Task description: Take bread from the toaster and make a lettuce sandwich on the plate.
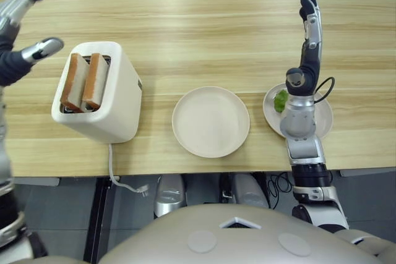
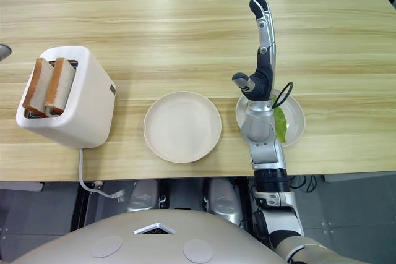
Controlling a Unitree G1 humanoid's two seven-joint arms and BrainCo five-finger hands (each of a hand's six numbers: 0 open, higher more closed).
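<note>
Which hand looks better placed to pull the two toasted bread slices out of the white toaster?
The left hand: it hovers open just beside the white toaster holding the bread slices. The right hand sits far across, over the small plate of green lettuce.

A light wooden table (image 1: 204,23) with three things set along its near edge.

The boards run left to right, pale with a fine grain, and the far part of the top is bare wood. A white toaster (image 1: 117,100) stands at the left, its slots facing up. Its cord (image 1: 111,164) drops over the near edge and hangs below the top. A round cream plate (image 1: 210,122) lies flat in the middle, well apart from the toaster. A smaller plate (image 1: 323,119) lies to the right, near the first but not touching it.
</note>
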